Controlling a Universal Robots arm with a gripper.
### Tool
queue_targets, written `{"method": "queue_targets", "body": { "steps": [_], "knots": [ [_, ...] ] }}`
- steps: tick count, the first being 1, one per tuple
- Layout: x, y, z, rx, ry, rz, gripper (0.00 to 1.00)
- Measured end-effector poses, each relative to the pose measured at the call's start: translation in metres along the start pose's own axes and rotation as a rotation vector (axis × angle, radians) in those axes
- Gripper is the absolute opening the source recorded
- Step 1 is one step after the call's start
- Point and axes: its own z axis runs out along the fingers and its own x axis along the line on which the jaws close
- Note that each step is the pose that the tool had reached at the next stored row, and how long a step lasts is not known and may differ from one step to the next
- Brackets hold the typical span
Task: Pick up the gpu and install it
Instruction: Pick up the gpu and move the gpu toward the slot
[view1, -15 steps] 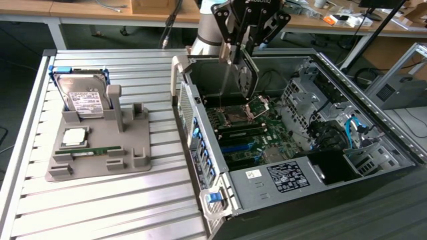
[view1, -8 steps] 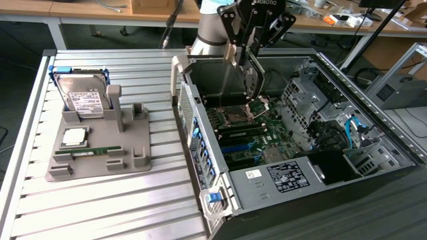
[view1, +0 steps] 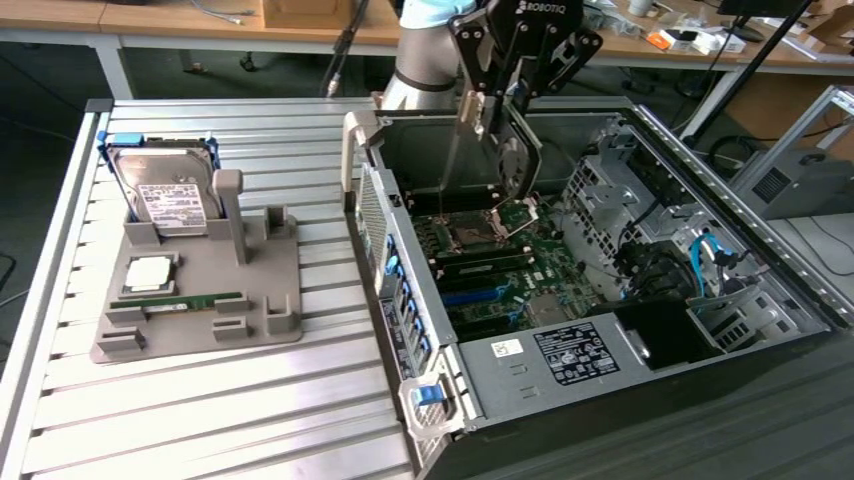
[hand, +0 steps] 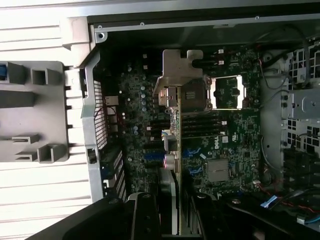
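gpu (view1: 513, 165) hangs upright inside the open pc case (view1: 747, 230), above the motherboard (view1: 494, 290), not seated. gripper (view1: 497, 97) is clamped on its top edge. On the exterior view's left, the tray (view1: 200, 325) holds the hard drive (view1: 167, 195) and memory stick (view1: 194, 300).

The gpu (view1: 513, 168) is dark with a silvery edge; the hard drive (view1: 163, 190) silver, white-labelled; the memory stick (view1: 194, 300) green; the holder (view1: 200, 335) grey.
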Motion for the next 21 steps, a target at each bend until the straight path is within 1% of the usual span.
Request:
{"method": "queue_targets", "body": {
  "steps": [6, 7, 8, 11, 19, 21],
  "knots": [
    [-0.008, 0.0004, 0.0015, 0.0078, -0.0006, 0.000, 0.30],
    [-0.010, 0.0005, 0.0019, 0.0095, -0.0008, 0.000, 0.30],
    [-0.012, 0.0006, 0.0024, 0.0124, -0.0010, 0.000, 0.30],
    [-0.017, 0.0008, 0.0034, 0.0166, -0.0013, 0.000, 0.30],
    [-0.028, 0.0017, 0.0065, 0.0256, -0.0020, -0.001, 0.30],
    [-0.031, 0.0020, 0.0078, 0.0262, -0.0022, -0.001, 0.30]
  ]
}}
